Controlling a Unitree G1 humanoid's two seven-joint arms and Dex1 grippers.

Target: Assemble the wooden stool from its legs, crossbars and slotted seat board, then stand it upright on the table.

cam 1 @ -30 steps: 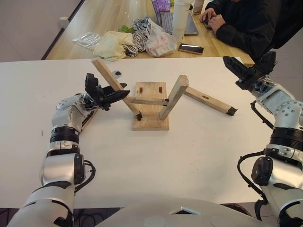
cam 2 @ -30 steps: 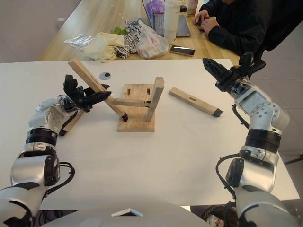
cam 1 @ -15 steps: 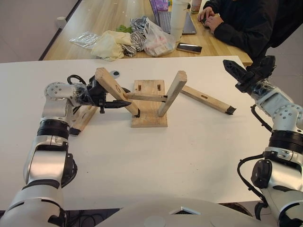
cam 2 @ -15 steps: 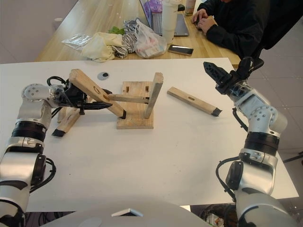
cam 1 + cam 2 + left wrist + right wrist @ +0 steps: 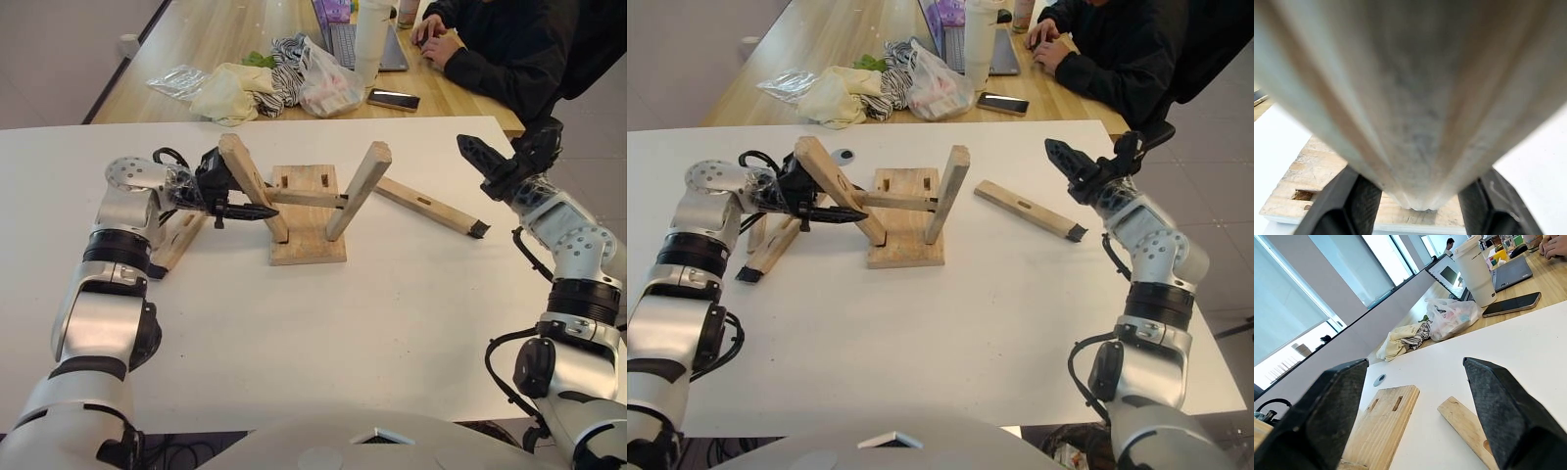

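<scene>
The wooden stool (image 5: 309, 201) is found half-built at the middle of the white table (image 5: 323, 333). Its slotted seat board (image 5: 310, 247) is laid flat, and two legs are stood on it, joined by a crossbar (image 5: 306, 199). The left leg (image 5: 245, 171), at the board's 9 o'clock edge, is tilted with its top toward 10 o'clock. The right leg (image 5: 360, 188), at 3 o'clock, is leant with its top toward 2 o'clock. The left leg is clamped about midway along by the left gripper (image 5: 250, 209); in the left wrist view the wood is seen pressed between both fingers (image 5: 1349, 203). A loose leg (image 5: 431, 207) is laid on the table at 3 o'clock of the board, and a second loose leg (image 5: 176, 245) at 9 o'clock, under the left arm. The right gripper (image 5: 505, 157) is held in the air well apart from the stool, at 2 o'clock of it, with its jaws spread wide and nothing between them. A small dark disc (image 5: 843, 154) is seen at 10 o'clock of the board.
</scene>
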